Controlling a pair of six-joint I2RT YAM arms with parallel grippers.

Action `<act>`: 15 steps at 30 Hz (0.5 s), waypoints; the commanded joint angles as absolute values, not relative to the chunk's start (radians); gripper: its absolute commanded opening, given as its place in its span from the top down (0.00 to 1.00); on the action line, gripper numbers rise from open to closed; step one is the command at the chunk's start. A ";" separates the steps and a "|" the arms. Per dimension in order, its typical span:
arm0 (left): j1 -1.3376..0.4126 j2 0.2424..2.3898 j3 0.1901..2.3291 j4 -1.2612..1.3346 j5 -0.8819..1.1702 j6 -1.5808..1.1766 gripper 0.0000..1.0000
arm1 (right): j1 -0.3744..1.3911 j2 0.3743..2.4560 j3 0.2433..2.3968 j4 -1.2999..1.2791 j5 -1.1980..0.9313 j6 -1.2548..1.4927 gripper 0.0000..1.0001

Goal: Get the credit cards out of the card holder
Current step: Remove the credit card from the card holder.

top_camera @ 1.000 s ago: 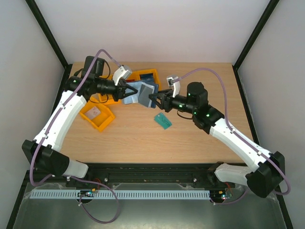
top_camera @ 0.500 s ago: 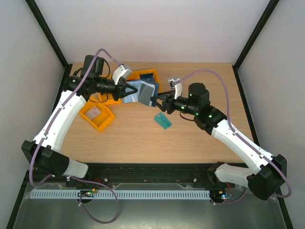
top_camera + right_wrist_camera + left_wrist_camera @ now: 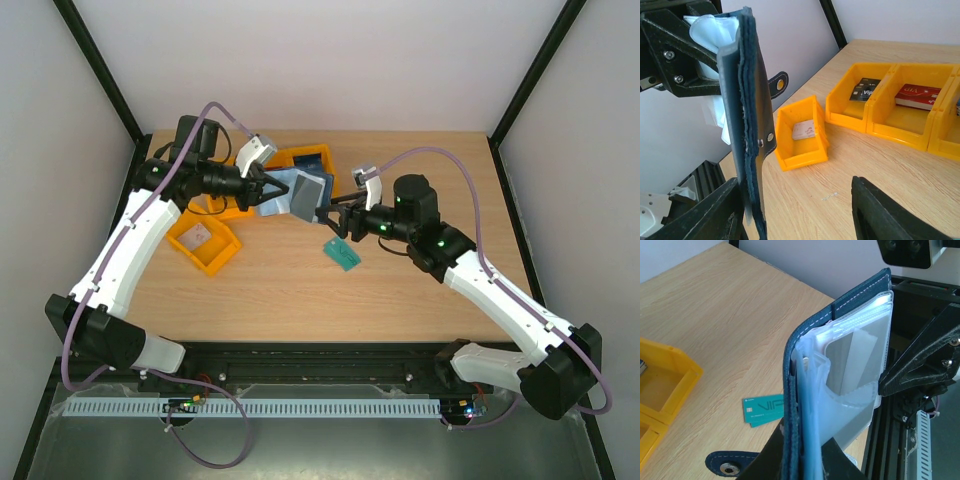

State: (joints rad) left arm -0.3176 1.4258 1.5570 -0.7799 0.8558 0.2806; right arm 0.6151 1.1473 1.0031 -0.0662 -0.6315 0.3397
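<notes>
Holding the card holder [image 3: 296, 190] up off the table [image 3: 420, 290] is the work of my left gripper [image 3: 264, 190]. Its jaws are clamped on the bottom edge of the dark cover, and the booklet stands on end above them with its clear sleeves fanned open. It hangs over the far middle of the table, beside the orange bins [image 3: 206, 247].

My right gripper [image 3: 330, 213] carries nothing, its jaws spread wide. From overhead the holder lies at about ten o'clock from it, just beside the fingertips but not touching. In my right wrist view the cover's stitched edge rises at ten o'clock from the gap between the fingers, its long axis running twelve to six.

The left wrist view shows a pale card [image 3: 854, 360] inside a sleeve, on the side turned towards the right gripper. I cannot tell how many other cards are inside. I judge the pull belongs to the right arm, which is nearer that open face, and its jaws must line up with the card's thin edge first.

A green card [image 3: 342, 252] lies flat at six o'clock from the right gripper.
</notes>
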 commanded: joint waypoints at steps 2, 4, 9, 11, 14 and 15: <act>-0.313 1.414 1.576 -0.767 0.936 0.267 0.98 | 0.612 1.143 1.000 -0.078 -0.629 0.329 0.44; -0.312 1.411 1.578 -0.770 0.957 0.265 0.98 | 0.612 1.142 0.999 -0.079 -0.624 0.326 0.43; -0.310 1.411 1.574 -0.771 0.908 0.275 0.98 | 0.609 1.139 0.982 -0.086 -0.611 0.310 0.42; -0.310 1.412 1.571 -0.770 0.908 0.274 0.98 | 0.609 1.143 0.982 -0.087 -0.609 0.307 0.42; -0.310 1.411 1.574 -0.773 0.904 0.274 0.98 | 0.606 1.145 0.981 -0.093 -0.606 0.303 0.41; -0.310 1.411 1.576 -0.776 0.902 0.274 0.98 | 0.605 1.144 0.980 -0.092 -0.605 0.302 0.41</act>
State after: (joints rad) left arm -0.3149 1.4258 1.5570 -0.7776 0.8890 0.2764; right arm 0.6136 1.1473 0.9894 -0.0799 -0.6239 0.3214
